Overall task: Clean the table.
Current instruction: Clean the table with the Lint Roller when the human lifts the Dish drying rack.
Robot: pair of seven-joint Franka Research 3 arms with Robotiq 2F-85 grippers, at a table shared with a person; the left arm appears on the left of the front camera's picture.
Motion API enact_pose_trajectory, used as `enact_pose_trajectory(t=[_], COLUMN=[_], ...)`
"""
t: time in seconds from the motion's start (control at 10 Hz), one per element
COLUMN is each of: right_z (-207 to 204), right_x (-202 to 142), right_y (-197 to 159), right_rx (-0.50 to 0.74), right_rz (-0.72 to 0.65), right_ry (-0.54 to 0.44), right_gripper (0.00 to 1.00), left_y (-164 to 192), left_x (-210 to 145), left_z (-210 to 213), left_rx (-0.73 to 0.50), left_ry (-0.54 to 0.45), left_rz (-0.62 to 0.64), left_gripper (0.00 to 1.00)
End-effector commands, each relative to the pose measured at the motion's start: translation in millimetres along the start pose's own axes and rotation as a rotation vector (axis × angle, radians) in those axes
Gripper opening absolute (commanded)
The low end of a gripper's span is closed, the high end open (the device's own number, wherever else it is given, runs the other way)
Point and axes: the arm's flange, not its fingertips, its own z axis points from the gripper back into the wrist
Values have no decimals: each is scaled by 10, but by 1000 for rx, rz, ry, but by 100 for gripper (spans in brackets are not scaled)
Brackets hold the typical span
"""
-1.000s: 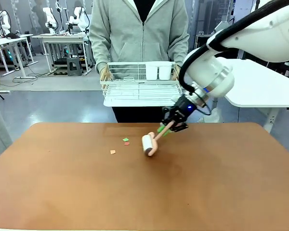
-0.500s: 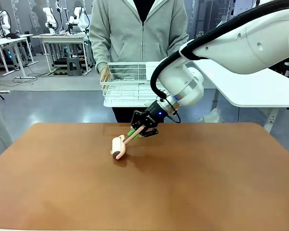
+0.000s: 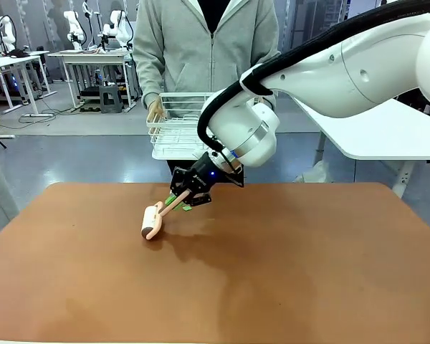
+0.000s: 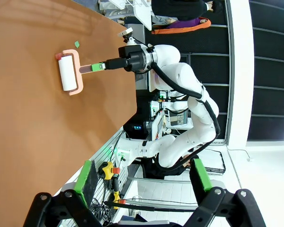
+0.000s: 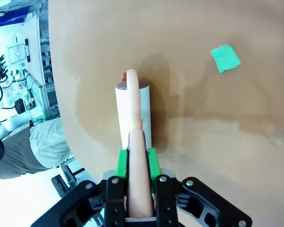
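Resting on the table (image 3: 308,272), lint roller (image 3: 152,220) in right jaws.

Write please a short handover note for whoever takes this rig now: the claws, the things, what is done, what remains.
Right claw: shut on the handle of the lint roller; the roller head rests on the table, left of centre.
Left claw: open, empty, far from the roller.
The person's hand holds a white dish rack at the far side.
Done: roller gripped and down on the table.
Left: a green scrap lies beside the roller, not yet picked up.
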Motion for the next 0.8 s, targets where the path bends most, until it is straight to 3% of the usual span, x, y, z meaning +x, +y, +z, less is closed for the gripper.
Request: enact_pose_trajectory(t=[0.0, 0.2, 0.4, 0.5, 0.7], right_z=[-54, 214, 789, 1017, 1603], right_x=[-52, -15, -47, -108, -159], right_y=[-33, 87, 272, 269, 22], right_rx=[39, 54, 51, 0, -111], right_rz=[-14, -31, -19, -10, -34], right_ry=[-79, -135, -187, -82, 15], right_gripper=[22, 22, 22, 22, 22], left_y=[-5, -5, -5, -5, -5], left_x=[-19, -19, -19, -19, -19], left_z=[22, 22, 22, 22, 22], left_rx=[10, 10, 10, 10, 10], left_ry=[2, 2, 2, 2, 2], left_rz=[-3, -3, -3, -3, -3], left_gripper=[100, 100, 100, 100, 100])
